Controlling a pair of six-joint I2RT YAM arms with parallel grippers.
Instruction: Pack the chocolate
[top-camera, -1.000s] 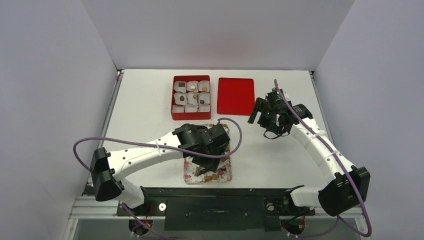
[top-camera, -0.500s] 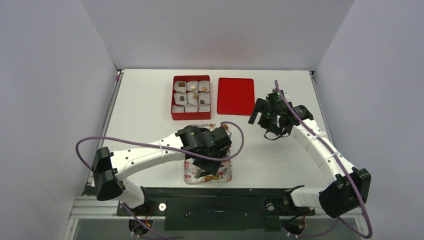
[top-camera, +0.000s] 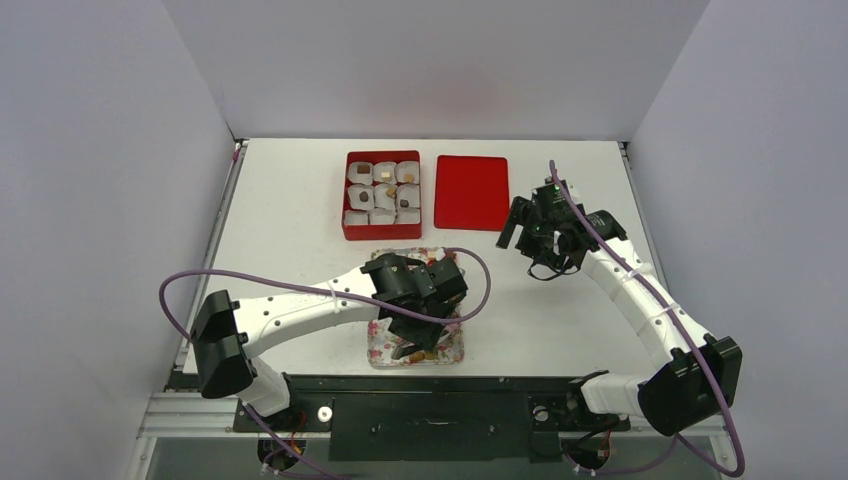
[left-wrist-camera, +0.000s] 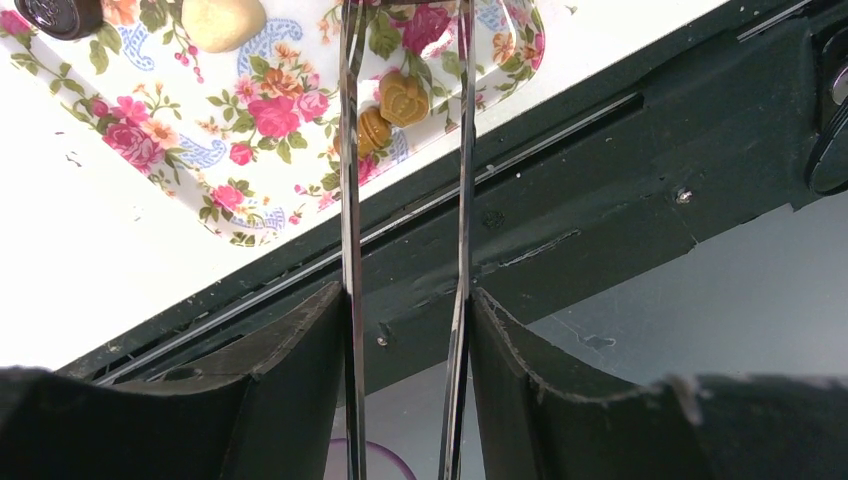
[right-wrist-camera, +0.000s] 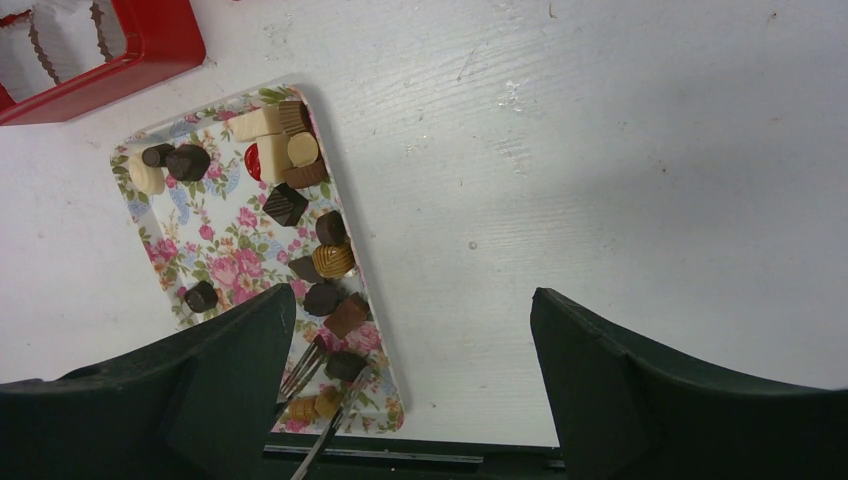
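The chocolate (right-wrist-camera: 300, 170), dark, tan, cream and one red piece, lies on a floral tray (right-wrist-camera: 215, 240) at the table's near edge (top-camera: 375, 350). My left gripper (top-camera: 415, 340) is over the tray's near end, shut on metal tongs (left-wrist-camera: 350, 200) that run between its fingers (left-wrist-camera: 300, 370). In the right wrist view the forked tong tips (right-wrist-camera: 305, 365) straddle a dark piece (right-wrist-camera: 345, 365) beside two caramel pieces (left-wrist-camera: 402, 97); whether they pinch it I cannot tell. My right gripper (top-camera: 520, 225) is open and empty, hovering right of the tray (right-wrist-camera: 410, 340).
A red box (top-camera: 382, 195) with white paper cups, several holding a piece, stands at the back centre. Its red lid (top-camera: 472, 192) lies flat to its right. The black frame rail (left-wrist-camera: 600, 180) runs just beyond the tray's near edge.
My left arm has lowered slightly toward the tray's near end with the tongs. The right arm has not moved.
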